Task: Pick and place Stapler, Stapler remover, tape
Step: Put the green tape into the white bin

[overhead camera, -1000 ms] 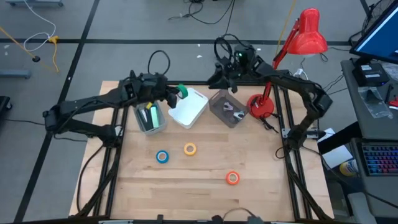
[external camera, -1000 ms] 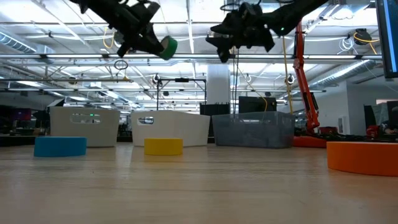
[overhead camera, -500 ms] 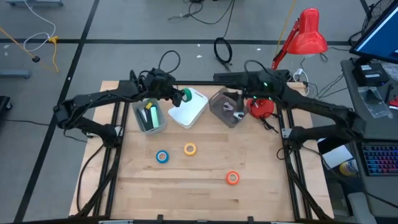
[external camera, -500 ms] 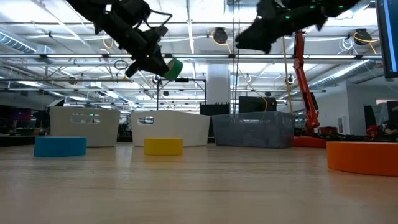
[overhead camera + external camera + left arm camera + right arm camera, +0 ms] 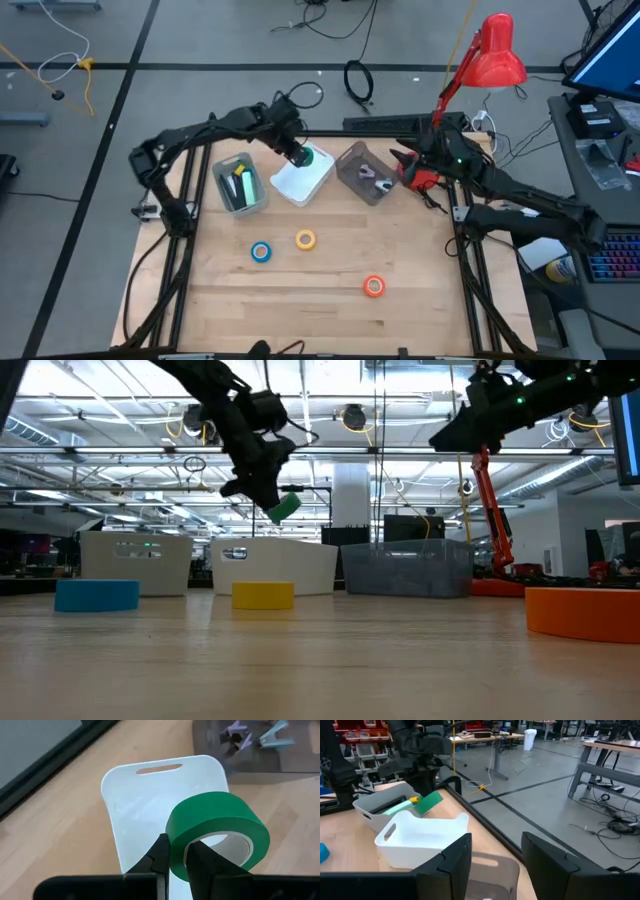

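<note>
My left gripper hangs over the white bin and is shut on the green tape roll; in the low view the green roll is in the air above the bins. The blue roll, yellow roll and orange roll lie flat on the table. My right gripper is open, raised by the red lamp's base, to the right of the grey bin that holds staple removers. The left bin holds stapler-like items. My left gripper holds the green tape roll by its ring wall, one finger inside the pale core and one outside. The fingers come from above, slanting toward the table's right. The roll is lifted clear and sits tilted above the white bin.
Three bins stand in a row near the far edge. A red desk lamp rises at the far right corner, close to my right arm. The bare wood around the three loose rolls is free room.
My left gripper has carried the green roll toward the table's right and downward, over the white bin, tipping as it went. My right gripper has swung away from the grey bin toward the right edge, beside the lamp base.
</note>
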